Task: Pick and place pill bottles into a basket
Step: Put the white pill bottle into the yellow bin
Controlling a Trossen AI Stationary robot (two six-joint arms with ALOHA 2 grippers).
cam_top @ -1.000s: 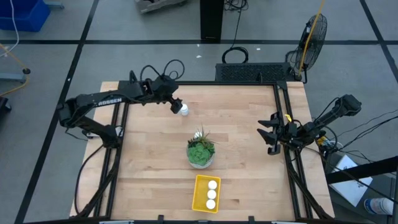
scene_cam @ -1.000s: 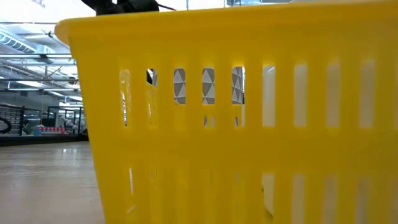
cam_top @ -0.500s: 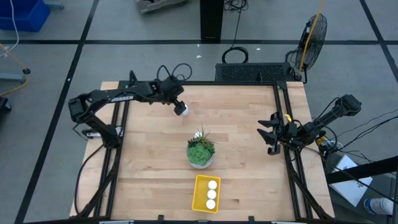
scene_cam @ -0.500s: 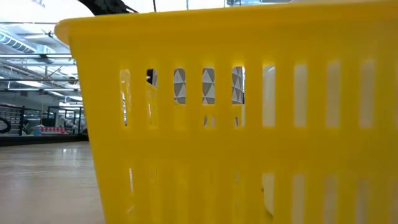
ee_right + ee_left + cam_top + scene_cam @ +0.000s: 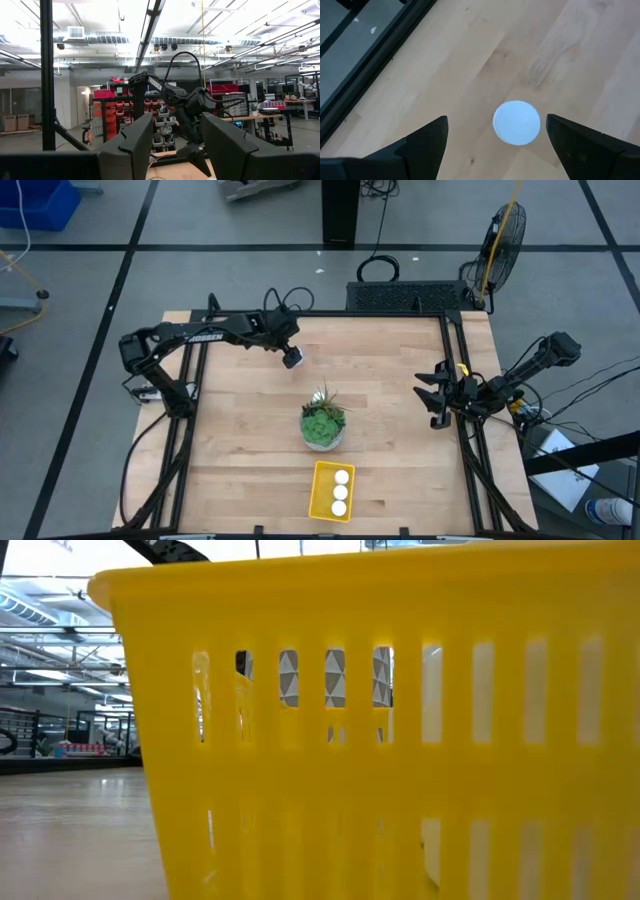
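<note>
Left gripper (image 5: 492, 145), fingers spread wide, poised directly over the fourth bottle (image 5: 516, 122); only the wrist view shows its round cap, axis upright. Overhead: three bottles (image 5: 341, 492) in the yellow basket (image 5: 318, 498). Right gripper (image 5: 436, 396), fingers apart, at the table's edge.

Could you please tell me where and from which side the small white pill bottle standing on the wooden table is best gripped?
Probably from straight above, closing on the round sides just below the cap. The small white pill bottle stands upright on the wooden table, cap facing the left wrist camera, with bare wood all round. The left gripper already hangs over it, fingers open on either side.
</note>
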